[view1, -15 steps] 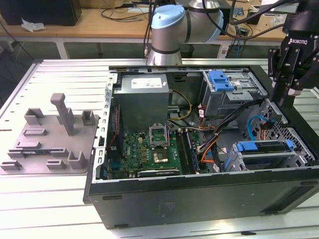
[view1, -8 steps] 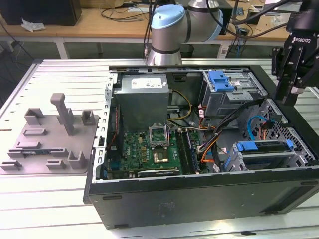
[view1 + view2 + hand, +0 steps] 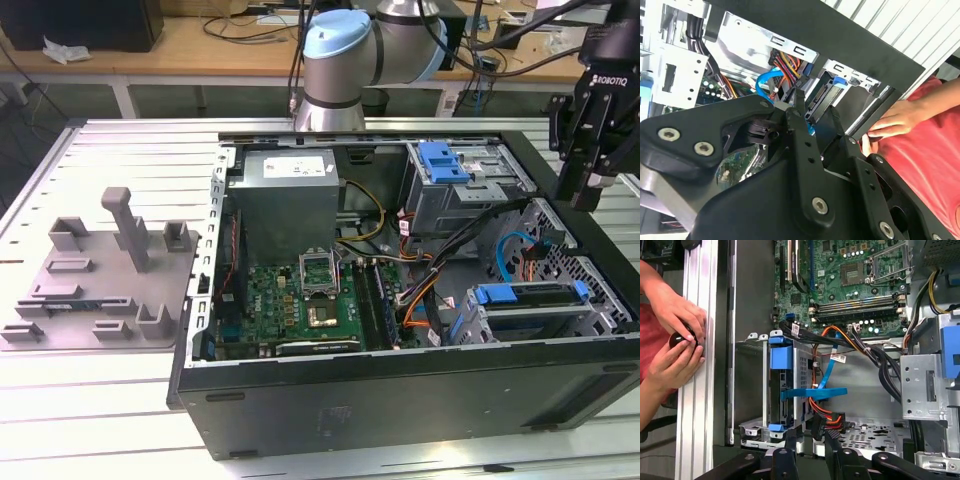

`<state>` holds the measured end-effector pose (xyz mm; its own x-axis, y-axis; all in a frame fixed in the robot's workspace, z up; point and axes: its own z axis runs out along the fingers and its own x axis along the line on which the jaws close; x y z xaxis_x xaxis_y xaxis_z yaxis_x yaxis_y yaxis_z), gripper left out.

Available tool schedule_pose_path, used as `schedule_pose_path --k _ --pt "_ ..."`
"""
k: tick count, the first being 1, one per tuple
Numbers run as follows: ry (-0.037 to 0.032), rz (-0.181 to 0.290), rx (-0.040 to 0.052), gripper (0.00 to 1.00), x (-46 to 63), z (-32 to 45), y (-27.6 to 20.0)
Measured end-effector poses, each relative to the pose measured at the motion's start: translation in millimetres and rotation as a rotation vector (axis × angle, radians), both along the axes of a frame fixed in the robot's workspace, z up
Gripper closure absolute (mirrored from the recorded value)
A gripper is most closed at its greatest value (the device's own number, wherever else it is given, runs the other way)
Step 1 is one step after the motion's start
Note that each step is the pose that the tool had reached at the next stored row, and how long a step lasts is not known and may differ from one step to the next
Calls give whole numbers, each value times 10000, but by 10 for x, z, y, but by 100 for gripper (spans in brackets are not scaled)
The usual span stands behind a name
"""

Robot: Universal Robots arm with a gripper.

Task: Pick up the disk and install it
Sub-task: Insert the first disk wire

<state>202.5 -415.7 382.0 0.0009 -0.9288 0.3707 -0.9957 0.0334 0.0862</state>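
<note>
The disk (image 3: 530, 297) sits edge-up in the drive cage at the near end of the open computer case (image 3: 400, 400), on the exterior view's right. Its blue carrier frame runs along the top. In the first wrist view the disk (image 3: 785, 390) stands in the cage with a blue cable crossing in front of it. My black gripper (image 3: 582, 195) hangs above the case's right rim, raised clear of the cage. It is open, with nothing between the fingers (image 3: 785, 455). The gripper (image 3: 809, 452) points down at the cage, and in the second wrist view the gripper (image 3: 815, 112) has bare air between its tips.
A person's hands (image 3: 675, 340) rest on the aluminium table rail beside the case; both hands hold a small black object. Inside are a grey power-supply box (image 3: 290, 195), a motherboard (image 3: 300, 300), loose cables and a blue bracket (image 3: 443, 160). A grey fixture plate (image 3: 100, 285) lies left.
</note>
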Motion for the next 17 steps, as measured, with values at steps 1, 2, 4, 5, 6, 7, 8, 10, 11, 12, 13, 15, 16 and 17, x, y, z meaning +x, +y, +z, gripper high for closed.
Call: schedule_pose_path --k 1,2,4,5,6,7,8,10,11,12,13,15,16,17 --pt "-1 1 -111 64 1 1 14" --pt "0 0 -193 64 0 2 24" --pt "-16 -50 -360 64 -1 1 38" --pt "-28 -154 -375 64 0 -1 39" --pt "-34 -294 -377 64 0 -5 39" --pt "-33 -434 -375 64 0 -11 39" --pt "-31 -675 -376 64 0 -19 40" --pt "-28 -940 -377 64 1 -29 39" --pt "-25 -1157 -377 64 1 -38 40" --pt "-23 -1342 -377 64 1 -47 39" --pt "-26 -1452 -378 64 2 -53 39" --pt "-42 -1585 -398 64 8 -62 39" --pt "-53 -1645 -422 64 14 -68 39" --pt "-61 -1684 -445 64 20 -73 39"
